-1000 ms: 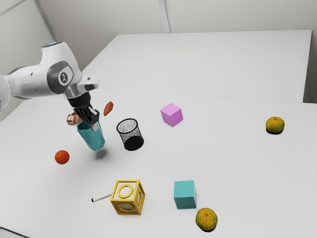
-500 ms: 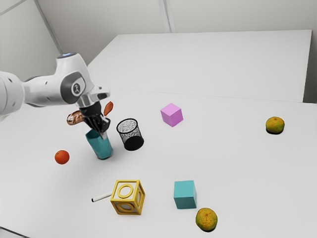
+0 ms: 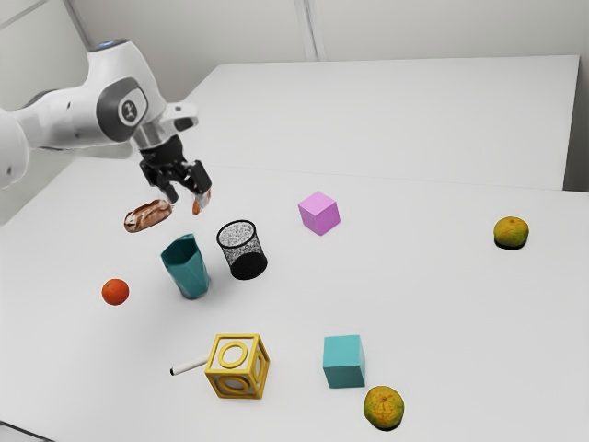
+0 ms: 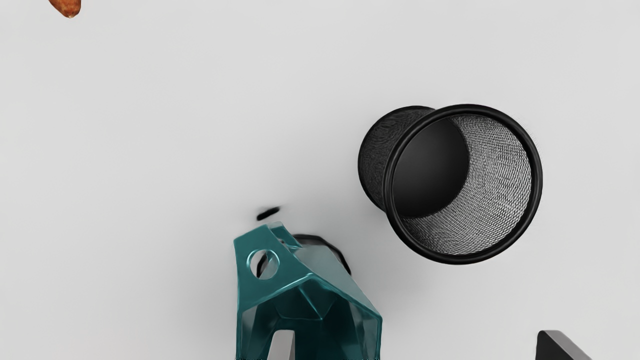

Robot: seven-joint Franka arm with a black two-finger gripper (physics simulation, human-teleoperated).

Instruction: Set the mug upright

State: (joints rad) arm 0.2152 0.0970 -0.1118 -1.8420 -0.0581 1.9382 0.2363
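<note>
The teal mug (image 3: 187, 267) stands upright on the table, its opening facing up. Above it, and apart from it, hangs my gripper (image 3: 186, 197) in the exterior view. Seen from the wrist, the mug (image 4: 272, 295) shows its open top and the handle side with a round hole, and one fingertip overlaps the opening in the picture. The two fingers of my gripper (image 4: 412, 345) are spread wide with nothing held between them.
A black mesh cup (image 3: 242, 250) stands close beside the mug. An orange (image 3: 115, 292), a brown bread-like item (image 3: 148, 215) and a reddish-brown item (image 3: 202, 202) surround it. Nearer the camera are a yellow block (image 3: 237, 366), a white stick (image 3: 189, 366) and a teal cube (image 3: 344, 361).
The mug came down toward the exterior view's right and now rests on the table. My gripper has let it go, opened and risen up and away from it.
</note>
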